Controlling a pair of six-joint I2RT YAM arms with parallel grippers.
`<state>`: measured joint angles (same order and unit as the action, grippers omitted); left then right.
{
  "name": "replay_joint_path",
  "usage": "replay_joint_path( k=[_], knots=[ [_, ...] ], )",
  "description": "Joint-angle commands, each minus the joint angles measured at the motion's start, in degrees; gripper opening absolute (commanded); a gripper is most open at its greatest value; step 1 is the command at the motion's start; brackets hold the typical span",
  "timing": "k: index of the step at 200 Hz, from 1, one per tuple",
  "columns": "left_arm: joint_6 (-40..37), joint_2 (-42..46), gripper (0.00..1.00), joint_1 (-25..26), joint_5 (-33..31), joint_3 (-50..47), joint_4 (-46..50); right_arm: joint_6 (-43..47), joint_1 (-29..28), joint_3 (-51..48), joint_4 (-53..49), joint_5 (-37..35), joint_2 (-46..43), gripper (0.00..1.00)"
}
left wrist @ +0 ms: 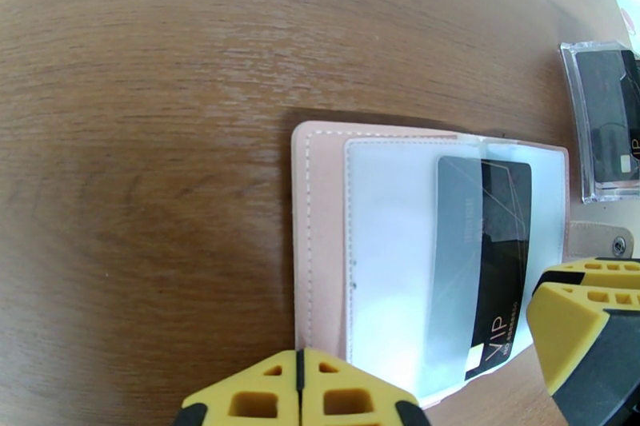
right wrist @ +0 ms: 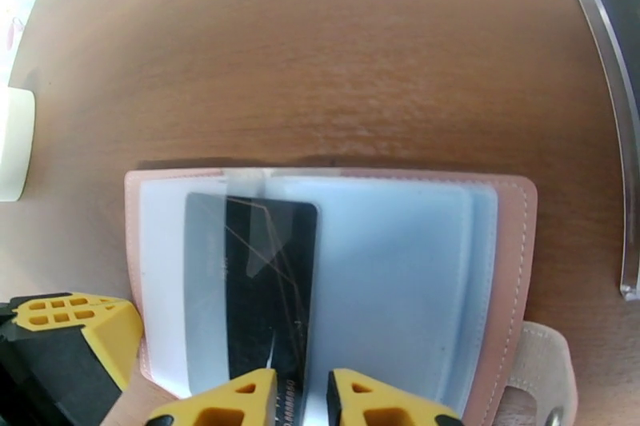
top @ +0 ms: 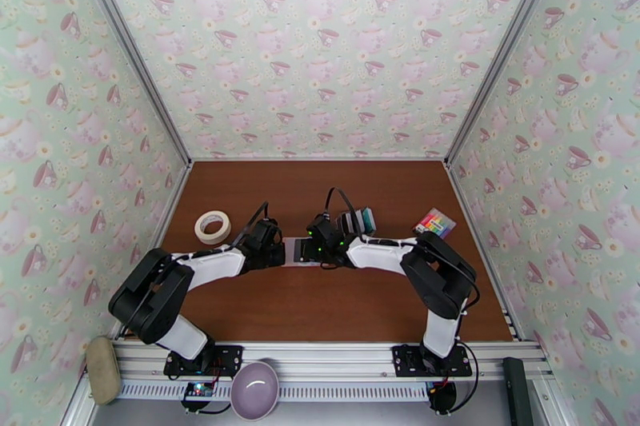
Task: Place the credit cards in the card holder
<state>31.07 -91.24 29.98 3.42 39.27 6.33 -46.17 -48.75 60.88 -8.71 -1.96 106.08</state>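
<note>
Brown wood tabletop point(top: 336, 300): bare in front of the arms and beyond the case to the back wall; patterned walls close three sides.
Card holder point(left wrist: 320, 260): lies open and flat at mid-table between the two grippers, pink rim around pale clear sleeves.
Holder edges: stitched pink border toward the left arm; snap tab point(left wrist: 600, 240) sticks out on the right arm's side.
Credit card point(right wrist: 268, 292): black, part-way into a sleeve, its tab-side long half out of the sleeve.
Right gripper point(right wrist: 302, 400): fingers a little apart at the card's near end.
Left gripper point(left wrist: 300, 392): fingers pressed together with no gap, nothing between them, at the holder's near edge; contact with it cannot be told.
Clear box point(left wrist: 578, 140): just beyond the tab side, apart from the holder, a dark card point(left wrist: 612, 124) inside.
Tape roll point(top: 212, 226): well to the left, open wood between it and the holder.
Rainbow-striped rectangle point(top: 434, 222): near the right wall, well apart from the holder.
</note>
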Motion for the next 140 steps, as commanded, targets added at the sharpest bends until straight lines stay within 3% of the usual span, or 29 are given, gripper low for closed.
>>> replay_joint_path(
  k=[1, 140],
  knots=[
    [-0.5, -4.5, 0.05, 0.2, 0.6, -1.8, 3.6, 1.1, -0.4, 2.3, -1.1, -0.5, 2.2, 0.24],
    [-0.9, -4.7, 0.05, -0.1, 1.0, -1.7, 3.4, 2.6, -0.3, 5.1, -3.7, -1.4, 3.2, 0.23]
  ],
)
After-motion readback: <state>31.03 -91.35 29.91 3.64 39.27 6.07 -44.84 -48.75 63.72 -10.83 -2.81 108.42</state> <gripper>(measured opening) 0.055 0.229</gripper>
